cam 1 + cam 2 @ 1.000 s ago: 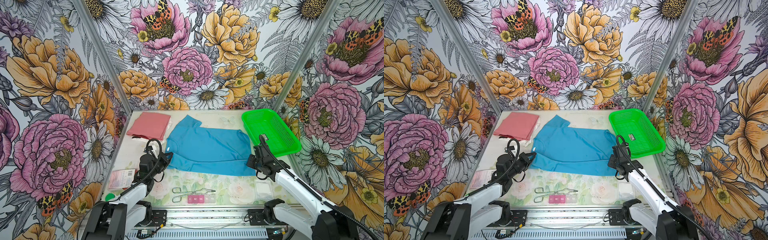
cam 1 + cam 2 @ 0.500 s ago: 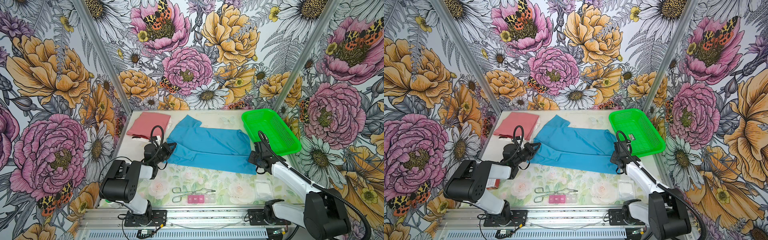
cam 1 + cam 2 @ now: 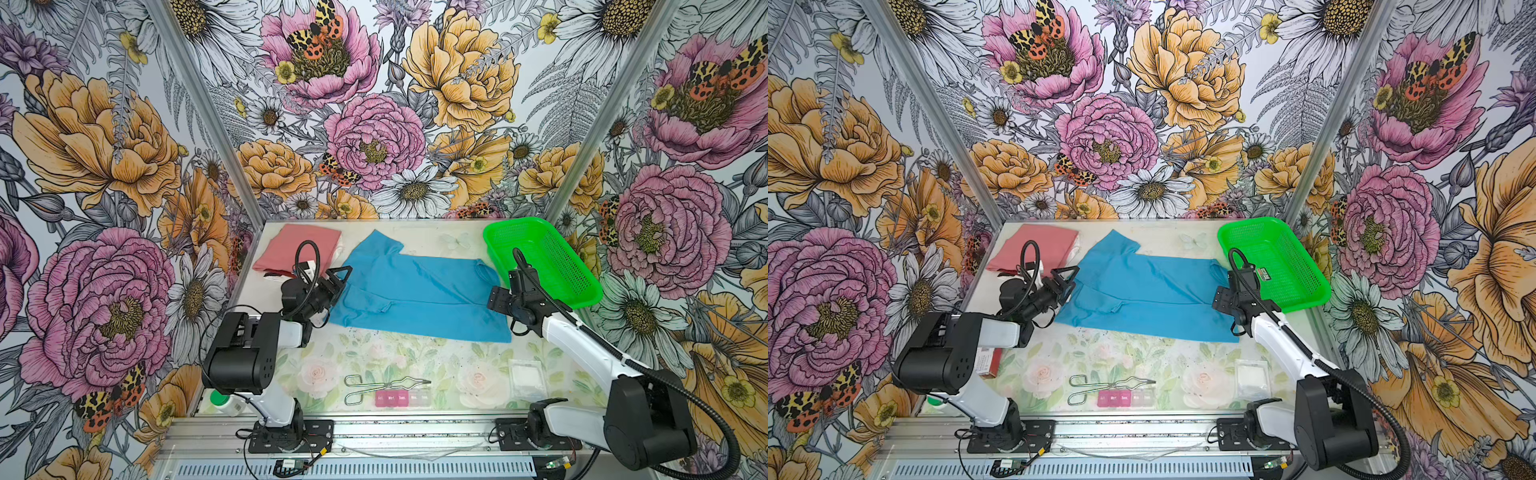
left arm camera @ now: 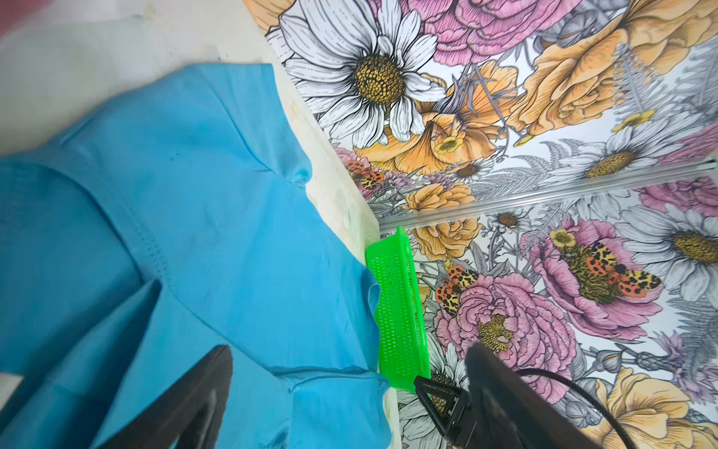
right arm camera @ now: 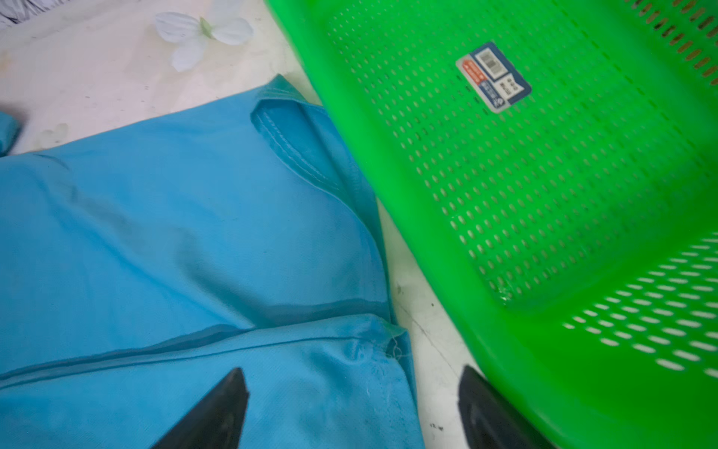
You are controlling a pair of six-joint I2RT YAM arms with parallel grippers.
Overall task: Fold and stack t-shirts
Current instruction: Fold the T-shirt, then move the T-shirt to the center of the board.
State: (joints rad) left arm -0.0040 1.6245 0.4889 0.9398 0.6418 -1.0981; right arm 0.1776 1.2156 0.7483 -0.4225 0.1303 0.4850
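The bright sky-blue cotton t-shirt (image 3: 415, 295) lies flat across the middle of the pale floral-printed counter (image 3: 436, 357). One sleeve points toward the back wall, and overlapping layers of cloth show along its near edge in the right wrist view (image 5: 175, 233). At its left edge hovers the left gripper (image 3: 337, 277). In the left wrist view (image 4: 348, 347) the two black fingers are spread wide with nothing between them, one of them over the blue cloth. At the shirt's right edge sits the right gripper (image 3: 505, 289), likewise spread wide and holding nothing. In the right wrist view (image 5: 352, 369) one finger is over the shirt and the other over the bare strip of counter beside the bright green perforated plastic basket (image 3: 552, 266). That basket stands just beside the shirt at the back right corner, with a small barcode label on its floor. Behind the left arm, at the back left, rests a folded salmon-pink t-shirt (image 3: 299, 247), apart from the blue one. Nearer the front edge lie thin metal tongs (image 3: 386, 384), touching a pink strip-shaped pill organiser (image 3: 401, 397). A small white gauze square (image 3: 527, 378) lies to their right.
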